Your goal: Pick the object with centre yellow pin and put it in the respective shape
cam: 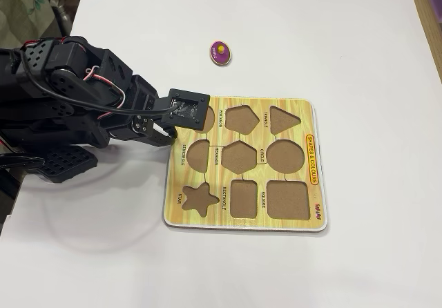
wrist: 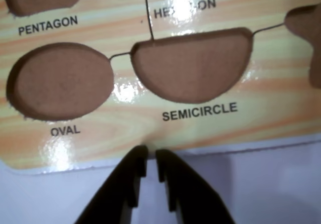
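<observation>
here the gripper (wrist: pixel 151 159) hangs nearly closed and empty at the puzzle board's (cam: pixel 304 215) left edge, by the oval cutout (wrist: pixel 62 81); the purple piece (cam: pixel 220 51) lies apart beyond the board's top edge in the fixed view.

White table (cam: pixel 359 39) fills the fixed view, plain and bright. Lying flat on it, lower centre-right, the yellow puzzle board (cam: pixel 314 125) with its brown cutouts. Up at top centre, well apart from the board, sits the small purple oval piece (cam: pixel 220 52).
</observation>
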Controlling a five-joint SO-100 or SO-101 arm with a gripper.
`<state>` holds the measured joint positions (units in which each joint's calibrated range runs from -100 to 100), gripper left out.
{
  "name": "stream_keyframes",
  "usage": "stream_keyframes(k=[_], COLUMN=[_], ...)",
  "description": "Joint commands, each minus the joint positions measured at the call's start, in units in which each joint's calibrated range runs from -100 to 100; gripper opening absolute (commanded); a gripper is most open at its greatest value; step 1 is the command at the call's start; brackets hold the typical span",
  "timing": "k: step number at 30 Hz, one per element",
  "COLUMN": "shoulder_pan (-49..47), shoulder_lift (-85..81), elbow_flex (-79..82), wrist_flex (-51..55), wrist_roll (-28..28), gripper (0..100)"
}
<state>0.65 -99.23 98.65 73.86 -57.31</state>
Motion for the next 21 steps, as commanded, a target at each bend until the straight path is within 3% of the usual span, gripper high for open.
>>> stream_keyframes(k=[1, 15, 21], shoulder_pan=[0.3, 0.2, 0.1], shoulder_lift=[1.0, 2.2, 11.6], elbow_flex=[0.3, 0.3, -4.2], wrist_flex=[1.1, 0.2, -1.8], wrist_roll=[-0.1, -0.6, -0.6], gripper=[3, 3, 3])
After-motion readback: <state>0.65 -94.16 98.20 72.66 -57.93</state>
